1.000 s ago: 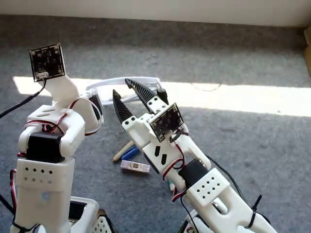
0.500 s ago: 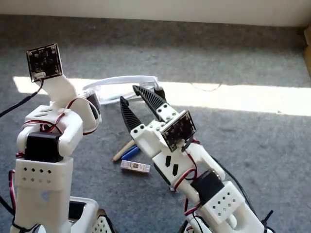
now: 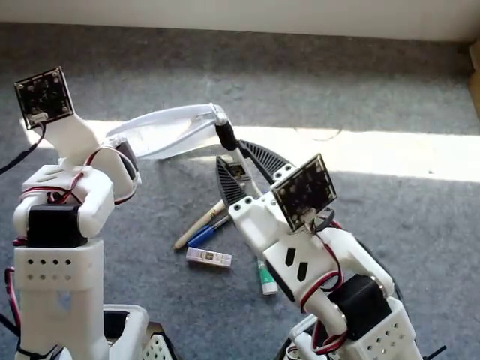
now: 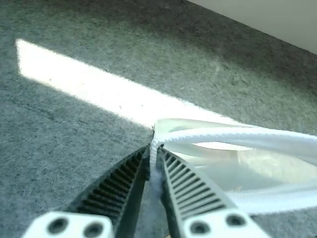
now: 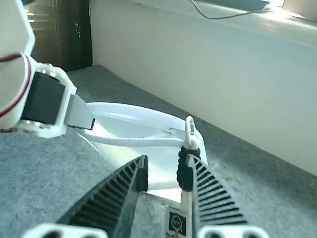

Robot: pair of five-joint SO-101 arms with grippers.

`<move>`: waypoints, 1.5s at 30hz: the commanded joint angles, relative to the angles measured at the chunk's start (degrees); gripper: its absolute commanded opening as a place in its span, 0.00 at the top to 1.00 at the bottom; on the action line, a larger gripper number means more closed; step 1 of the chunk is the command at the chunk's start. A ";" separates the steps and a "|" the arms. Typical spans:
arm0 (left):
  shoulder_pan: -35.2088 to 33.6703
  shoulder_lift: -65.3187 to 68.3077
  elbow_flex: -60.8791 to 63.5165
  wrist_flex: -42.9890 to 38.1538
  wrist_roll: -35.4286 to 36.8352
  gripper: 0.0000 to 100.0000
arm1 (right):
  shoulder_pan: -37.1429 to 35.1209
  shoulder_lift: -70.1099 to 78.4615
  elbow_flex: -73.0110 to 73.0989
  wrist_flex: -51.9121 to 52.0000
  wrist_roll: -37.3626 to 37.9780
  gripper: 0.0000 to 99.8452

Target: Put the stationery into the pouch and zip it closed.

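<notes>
While lifted off the grey carpet (image 3: 390, 225), pinched at one end by the left gripper (image 4: 154, 148): clear soft pouch with a white zip (image 3: 169, 129).

Left jaws closed tight on the zip end, no gap showing between the ribbed fingers. Over at the pouch's far end, right gripper (image 5: 167, 167) with jaws apart, the pouch's white zip pull with a black wrap lying against one finger, open space between zip pull and the other finger. Zip pull's upper end right up at the edge of the pouch. Down on the carpet between the two arms, lying loose and apart from the pouch: tan wooden pencil (image 3: 196, 226), blue pen (image 3: 204, 235) just beside it, small white rectangular eraser (image 3: 208, 257) nearer the arm bases, and white tube with a green cap (image 3: 265, 279) tucked partly under the right arm.
</notes>
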 commanded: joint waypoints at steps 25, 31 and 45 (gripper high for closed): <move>-1.54 0.84 1.80 -0.70 0.26 0.99 | 0.66 15.52 2.59 22.29 -16.09 0.88; -1.54 0.84 1.80 -0.53 0.26 0.99 | 0.66 25.89 2.77 21.93 -21.80 0.88; -1.54 0.84 1.80 -0.53 0.26 0.99 | 4.35 39.43 2.77 21.93 -22.33 0.88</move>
